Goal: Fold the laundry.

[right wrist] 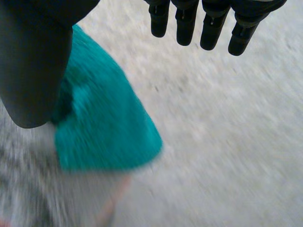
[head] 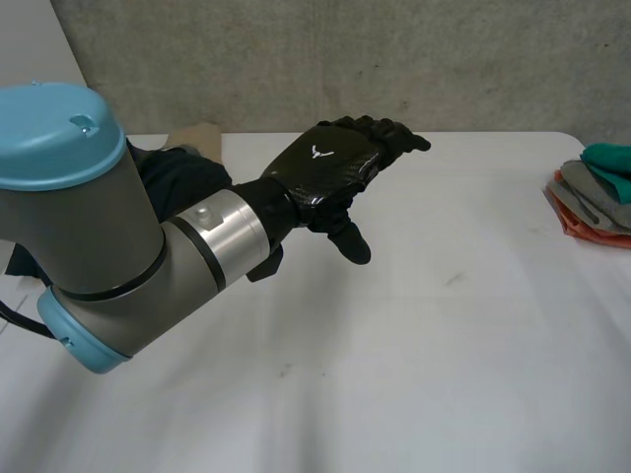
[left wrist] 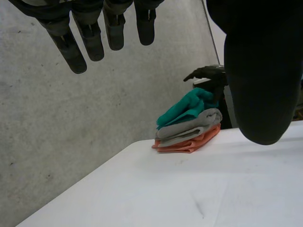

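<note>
A stack of folded cloths, teal on top of grey on top of orange (head: 595, 193), sits at the table's right edge. From the left wrist the same stack (left wrist: 189, 126) lies well beyond my left hand's fingertips. My left hand (head: 325, 168) hovers over the table's middle, fingers (left wrist: 90, 40) straight and thumb spread, holding nothing. My right hand (right wrist: 213, 23) hangs just above the stack with straight fingers, thumb apart, and nothing between them. The teal cloth (right wrist: 106, 125) lies under its palm, free of it. In the left wrist view my right hand (left wrist: 210, 73) shows behind the stack.
The white table (head: 444, 345) stretches bare between my left hand and the stack. A dark cloth (head: 182, 179) lies at the back left, partly behind my left forearm. A grey wall stands right behind the table's far edge.
</note>
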### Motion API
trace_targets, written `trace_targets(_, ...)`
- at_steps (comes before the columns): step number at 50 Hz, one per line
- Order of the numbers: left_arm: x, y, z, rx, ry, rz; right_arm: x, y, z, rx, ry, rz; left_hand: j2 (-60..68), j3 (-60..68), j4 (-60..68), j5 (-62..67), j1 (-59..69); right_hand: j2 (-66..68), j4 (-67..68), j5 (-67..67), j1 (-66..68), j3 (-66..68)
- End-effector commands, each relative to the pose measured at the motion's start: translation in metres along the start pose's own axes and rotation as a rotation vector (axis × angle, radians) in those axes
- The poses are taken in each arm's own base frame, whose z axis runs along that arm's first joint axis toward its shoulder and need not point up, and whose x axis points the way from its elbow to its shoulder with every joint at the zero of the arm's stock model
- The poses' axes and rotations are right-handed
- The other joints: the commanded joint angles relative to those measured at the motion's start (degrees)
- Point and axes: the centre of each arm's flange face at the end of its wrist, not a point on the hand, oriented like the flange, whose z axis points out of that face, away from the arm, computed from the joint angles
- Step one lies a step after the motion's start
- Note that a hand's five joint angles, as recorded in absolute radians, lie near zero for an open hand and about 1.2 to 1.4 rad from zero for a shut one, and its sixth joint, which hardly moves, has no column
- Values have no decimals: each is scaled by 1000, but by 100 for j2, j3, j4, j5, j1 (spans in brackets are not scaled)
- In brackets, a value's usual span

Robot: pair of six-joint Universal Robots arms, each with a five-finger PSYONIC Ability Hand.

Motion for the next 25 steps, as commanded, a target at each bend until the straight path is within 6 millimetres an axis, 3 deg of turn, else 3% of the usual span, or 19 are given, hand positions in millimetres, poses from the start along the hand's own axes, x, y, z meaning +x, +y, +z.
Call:
trace_targets(1, 7, -10, -3, 22, 13, 8, 39, -15, -37, -246, 171, -202, 151, 122, 163, 67, 204, -235, -246, -252, -316, -239)
trace_targets(3, 7, -12, -4, 26, 13, 10, 59, -29, -48, -331, 307, -349, 150, 122, 163, 67, 204, -235, -246, -252, -316, -239)
trace_targets(6, 8, -14, -5, 31, 9, 13, 75, -61, -50, -362, 490, -528, 134, 105, 146, 50, 187, -235, -246, -252, -316, -239)
trace_targets(7, 7, -15, -6, 35, 6, 15, 76, -63, -50, -362, 521, -544, 134, 105, 146, 50, 187, -235, -246, -252, -316, -239)
trace_targets(9, 5, -24, -9, 55, -16, 26, 74, -76, -44, -310, 565, -566, 117, 88, 129, 33, 170, -235, -246, -252, -316, -239)
trace_targets(13, -10, -48, -16, 114, -135, 52, 44, -128, -26, -66, 565, -552, 184, 156, 196, 100, 238, -235, -246, -252, -316, -239)
trace_targets(14, -17, -51, -18, 120, -174, 56, 25, -154, -26, 44, 550, -518, 184, 156, 196, 100, 238, -235, -246, -252, -316, -239)
trace_targets(17, -47, -59, -27, 139, -344, 79, -11, -178, -27, 163, 479, -442, 151, 122, 163, 67, 204, -235, -246, -252, -316, -239)
trace_targets(18, -55, -59, -29, 137, -381, 87, -39, -187, -27, 226, 402, -401, 134, 105, 146, 50, 187, -235, -246, -252, -316, -239)
trace_targets(20, -85, -57, -36, 123, -495, 140, -70, -192, -28, 273, 310, -373, 0, -28, 12, -84, 54, -235, -246, -252, -316, -239)
trace_targets(21, -97, -56, -40, 110, -532, 166, -110, -192, -34, 308, 202, -348, -18, -46, -5, -101, 36, -235, -246, -252, -316, -239)
trace_targets(23, -133, -47, -51, 50, -629, 263, -138, -191, -42, 326, 124, -339, -18, -46, -5, -101, 36, -235, -246, -252, -316, -239)
trace_targets(24, -141, -43, -54, 24, -651, 298, -150, -189, -46, 329, 88, -336, -18, -46, -5, -101, 36, -235, -246, -252, -316, -239)
trace_targets(25, -150, -36, -57, -10, -672, 331, -177, -182, -57, 326, 17, -330, -34, -63, -22, -118, 19, -235, -246, -252, -316, -239)
